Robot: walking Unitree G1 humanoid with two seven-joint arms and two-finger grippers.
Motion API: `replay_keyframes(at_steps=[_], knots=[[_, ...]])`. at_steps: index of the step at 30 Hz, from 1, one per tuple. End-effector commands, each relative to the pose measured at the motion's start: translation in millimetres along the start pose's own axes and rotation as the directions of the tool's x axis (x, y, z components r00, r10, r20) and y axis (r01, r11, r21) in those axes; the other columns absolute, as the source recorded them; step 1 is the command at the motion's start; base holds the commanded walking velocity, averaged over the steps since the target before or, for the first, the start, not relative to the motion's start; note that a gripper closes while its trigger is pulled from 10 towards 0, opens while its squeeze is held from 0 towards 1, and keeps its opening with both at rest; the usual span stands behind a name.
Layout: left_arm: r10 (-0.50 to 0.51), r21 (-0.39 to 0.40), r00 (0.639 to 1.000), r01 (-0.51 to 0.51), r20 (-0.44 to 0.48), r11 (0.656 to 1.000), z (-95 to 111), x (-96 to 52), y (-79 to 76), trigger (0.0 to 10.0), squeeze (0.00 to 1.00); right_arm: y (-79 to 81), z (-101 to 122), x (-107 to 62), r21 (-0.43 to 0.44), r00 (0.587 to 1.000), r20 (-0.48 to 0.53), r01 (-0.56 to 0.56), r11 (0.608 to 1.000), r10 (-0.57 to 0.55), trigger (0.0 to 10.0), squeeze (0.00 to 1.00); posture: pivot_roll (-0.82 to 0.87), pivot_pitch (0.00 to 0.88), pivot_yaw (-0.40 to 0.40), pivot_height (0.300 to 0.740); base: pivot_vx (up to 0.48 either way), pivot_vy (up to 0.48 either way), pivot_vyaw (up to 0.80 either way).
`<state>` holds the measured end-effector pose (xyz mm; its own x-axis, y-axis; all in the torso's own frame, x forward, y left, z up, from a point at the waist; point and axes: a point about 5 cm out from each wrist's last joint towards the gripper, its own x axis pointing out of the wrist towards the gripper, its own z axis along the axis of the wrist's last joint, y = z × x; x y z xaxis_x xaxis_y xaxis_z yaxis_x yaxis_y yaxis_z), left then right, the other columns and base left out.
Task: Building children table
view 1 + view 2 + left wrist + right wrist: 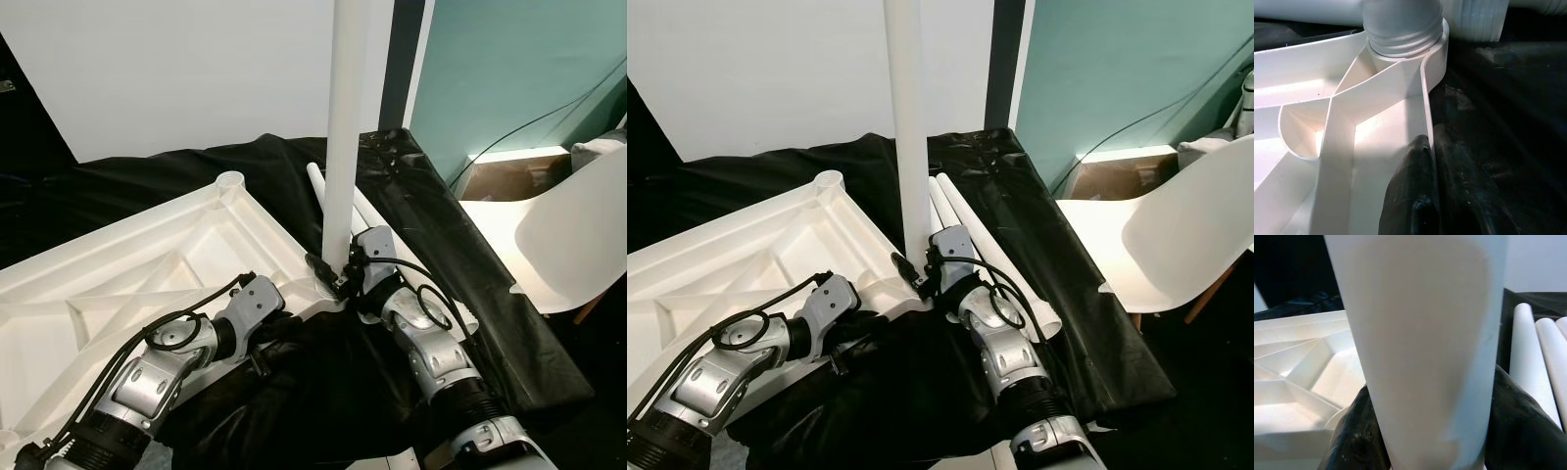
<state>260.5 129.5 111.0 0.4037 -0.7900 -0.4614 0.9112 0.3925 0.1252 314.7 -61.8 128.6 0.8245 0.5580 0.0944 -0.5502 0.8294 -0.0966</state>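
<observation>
In the left eye view, the white table top lies upside down on a black sheet, ribs facing up. The right gripper is pinched around the base of an upright white leg, which stands in the table top's near corner socket. Beyond that gripper, spare legs lie on the sheet. The left gripper sits at the table top's edge, just beside the same corner.

In the right eye view, a white chair stands well apart from the right gripper, on its outer side.

In the left wrist view, the two black fingers are clamped on the table top's thin rim wall, one on each side, with the leg's threaded end seated in the socket straight ahead.

In the right wrist view, the leg sits between the fingers, which press against it on both sides.
</observation>
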Motion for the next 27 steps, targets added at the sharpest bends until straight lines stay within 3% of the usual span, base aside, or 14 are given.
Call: replay_keyframes(at_steps=[1, 5, 9, 10, 14, 15, 19, 20, 22, 23, 27], knots=[[-0.175, -0.044, 0.984, 0.173, -0.042, 0.984, -14.7, 9.2, -24.7, 10.0, 0.0, -22.9, 8.7, -2.6, -0.028, 0.986, 0.04, 0.16, 0.987, -0.159, 0.0, 0.0, 0.06, 0.0, 0.012, 0.74, 0.0, 0.0, 0.0], [-0.176, -0.044, 0.983, 0.174, -0.044, 0.984, -14.8, 8.8, -24.5, 10.0, 0.0, -25.1, 12.0, -3.4, -0.067, 0.968, 0.061, 0.246, 0.967, -0.243, 0.0, 0.0, 0.06, 0.0, 0.011, 0.74, 0.0, 0.0, 0.0], [-0.176, -0.045, 0.983, 0.174, -0.044, 0.984, -15.0, 8.6, -24.9, 10.0, 0.0, -19.0, 9.4, -1.3, -0.069, 0.975, 0.044, 0.221, 0.973, -0.218, 0.0, 0.0, 0.07, 0.0, 0.009, 0.74, 0.0, 0.0, 0.0], [-0.176, -0.046, 0.983, 0.174, -0.044, 0.984, -15.1, 8.6, -25.0, 10.0, 0.0, -14.6, 7.8, -0.1, -0.074, 0.981, 0.035, 0.194, 0.978, -0.192, 10.0, 0.0, 0.07, 0.0, 0.009, 0.74, 0.0, 0.0, 0.0], [-0.177, -0.046, 0.983, 0.175, -0.045, 0.984, -15.0, 8.7, -25.0, 10.0, 0.0, -6.4, 8.6, 3.5, -0.099, 0.992, 0.038, 0.12, 0.988, -0.116, 10.0, 0.0, 0.07, 0.0, 0.009, 0.74, 0.0, 0.0, 0.0], [-0.177, -0.045, 0.983, 0.175, -0.044, 0.984, -14.9, 8.8, -24.9, 10.0, 0.0, -6.0, 8.8, 4.9, -0.089, 0.995, 0.034, 0.092, 0.992, -0.09, 10.0, 1.0, 0.07, 0.0, 0.009, 0.74, 0.0, 0.0, 0.0], [-0.178, -0.044, 0.983, 0.176, -0.045, 0.983, -15.0, 8.7, -25.0, 10.0, 0.0, -4.6, 8.6, 8.3, -0.076, 1.0, 0.01, 0.003, 0.997, -0.002, 10.0, 1.0, 0.06, 0.0, 0.012, 0.74, 0.0, 0.0, 0.0], [-0.179, -0.043, 0.983, 0.177, -0.045, 0.983, -15.1, 8.7, -25.0, 10.0, 0.0, -5.4, 7.9, 9.1, -0.081, 0.998, -0.014, -0.068, 0.994, 0.067, 10.0, 0.0, 0.06, 0.0, 0.015, 0.74, 0.0, 0.0, 0.0], [-0.179, -0.043, 0.983, 0.177, -0.045, 0.983, -15.1, 8.7, -25.0, 10.0, 0.0, -5.4, 7.9, 9.1, -0.081, 0.998, -0.014, -0.068, 0.994, 0.067, 10.0, 0.0, 0.06, 0.0, 0.015, 0.74, 0.0, 0.0, 0.0], [-0.18, -0.042, 0.983, 0.178, -0.046, 0.983, -15.0, 8.8, -24.6, 10.0, 0.0, -8.3, 5.1, 7.0, -0.076, 0.988, -0.054, -0.147, 0.986, 0.143, 10.0, 0.0, 0.06, 0.0, 0.015, 0.74, 0.0, 0.0, 0.0], [-0.18, -0.041, 0.983, 0.178, -0.046, 0.983, -14.8, 8.7, -24.0, 10.0, 0.0, -16.1, 3.9, 3.5, -0.072, 0.969, -0.103, -0.232, 0.97, 0.224, 10.0, 0.0, 0.05, 0.0, 0.018, 0.74, 0.0, 0.0, 0.0]])
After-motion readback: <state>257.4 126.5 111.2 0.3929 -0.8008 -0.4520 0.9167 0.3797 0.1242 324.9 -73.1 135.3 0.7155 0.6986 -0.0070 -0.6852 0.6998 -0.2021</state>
